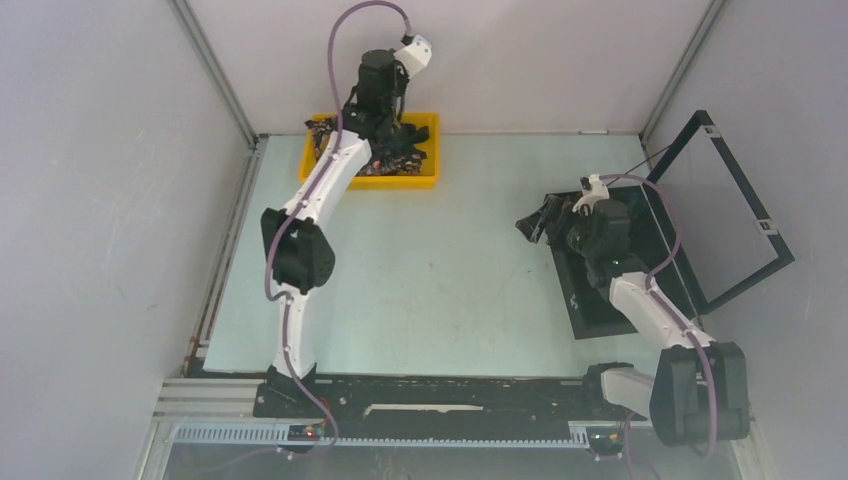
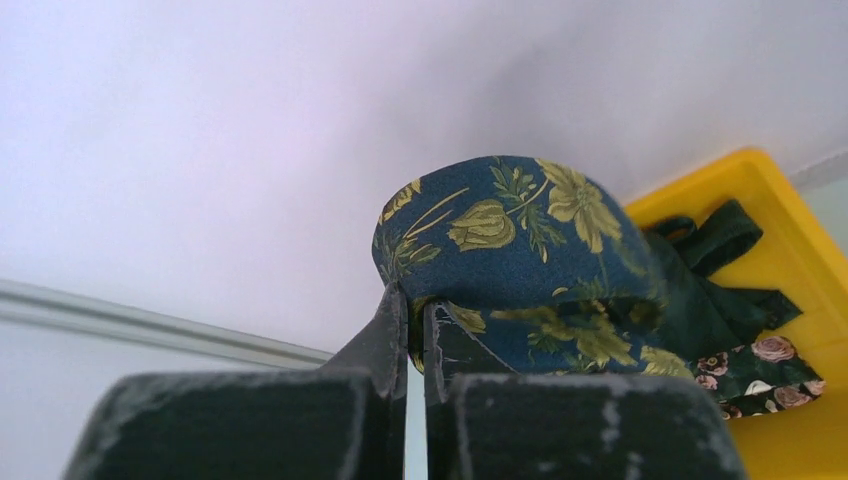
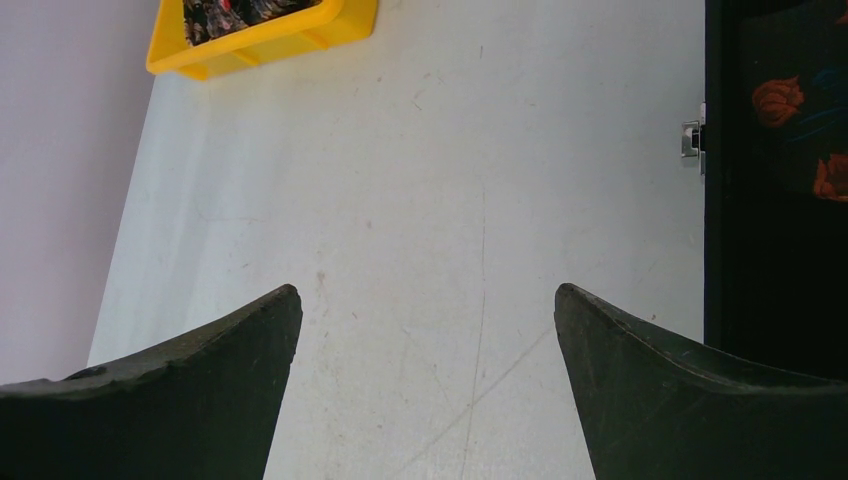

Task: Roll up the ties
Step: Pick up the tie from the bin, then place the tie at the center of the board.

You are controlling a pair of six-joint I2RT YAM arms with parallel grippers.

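Observation:
My left gripper (image 2: 415, 300) is shut on a navy tie (image 2: 520, 250) with gold floral print. The tie loops up over the fingertips and trails down to the right into the yellow tray (image 2: 740, 200). More dark patterned ties (image 1: 395, 155) lie heaped in that tray (image 1: 428, 180) at the far edge of the table, with the left gripper (image 1: 385, 125) above them. My right gripper (image 3: 428, 300) is open and empty over bare table, beside the black box (image 1: 600, 300); it also shows in the top view (image 1: 532, 224).
The black hinged box stands open at the right, its lid frame (image 1: 740, 210) raised; a dark fabric with orange flowers (image 3: 795, 110) lies inside. White walls close in the table at the back and both sides.

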